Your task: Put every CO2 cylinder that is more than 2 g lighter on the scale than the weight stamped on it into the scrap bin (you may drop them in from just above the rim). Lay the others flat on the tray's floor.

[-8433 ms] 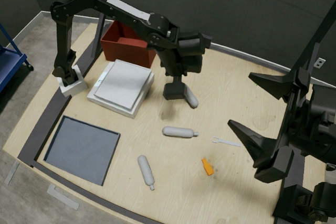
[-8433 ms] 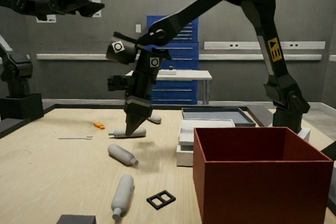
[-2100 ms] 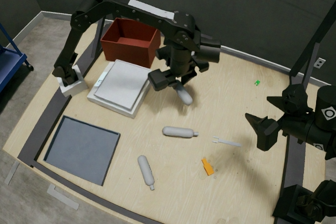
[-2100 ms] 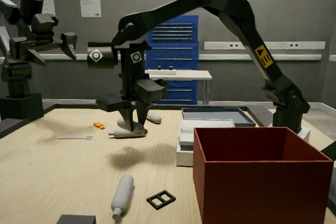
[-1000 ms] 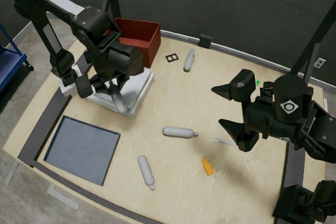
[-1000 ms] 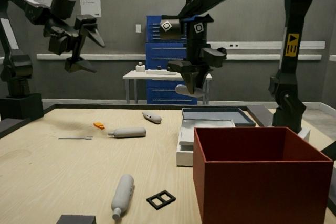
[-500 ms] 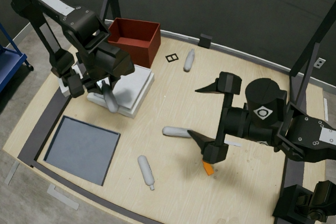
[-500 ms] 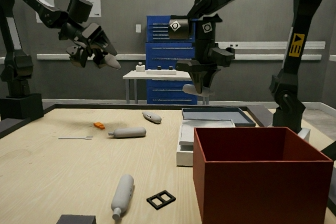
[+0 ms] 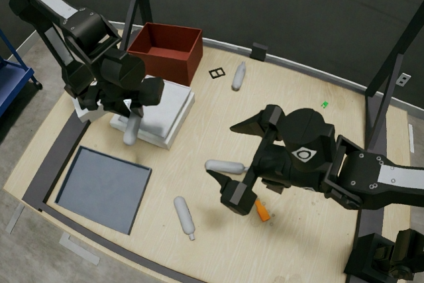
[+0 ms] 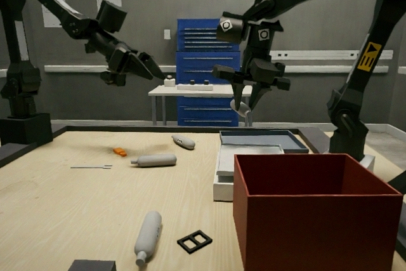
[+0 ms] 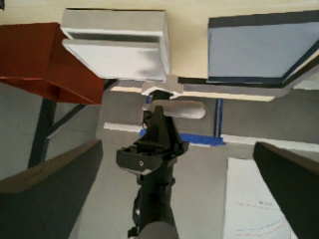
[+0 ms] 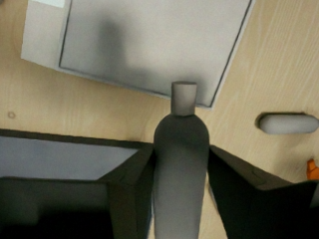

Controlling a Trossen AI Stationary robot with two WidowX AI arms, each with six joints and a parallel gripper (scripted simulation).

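CO2 cylinder (image 9: 132, 130) (image 10: 240, 108) (image 11: 184, 109) (image 12: 180, 174), smooth matte grey, round-ended, stubby neck

In the top view, the bin (image 9: 189, 63) (image 10: 314, 228) (image 11: 50, 60) stands at the upper left of the surface (image 9: 308, 238) (image 10: 82, 202) (image 11: 189, 30) (image 12: 279, 60), with the scale (image 9: 164, 110) (image 10: 224, 190) (image 11: 120, 55) (image 12: 150, 45) just below it and the tray (image 9: 103, 189) (image 10: 262, 139) (image 11: 249, 52) (image 12: 60, 156) at the lower left. One cylinder (image 9: 238, 75) (image 10: 148, 235) lies right of the bin, another (image 9: 185, 216) (image 10: 183, 141) right of the tray.

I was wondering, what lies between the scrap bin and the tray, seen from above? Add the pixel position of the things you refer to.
The scale (image 9: 164, 112) (image 10: 226, 164) (image 11: 117, 55) (image 12: 155, 45) lies there, as the top view shows. The right pincer (image 9: 136, 113) (image 10: 244, 110) (image 11: 162, 106) (image 12: 179, 151) also holds a cylinder (image 9: 130, 133) (image 10: 234, 106) (image 11: 191, 110) (image 12: 180, 199) raised in that stretch.
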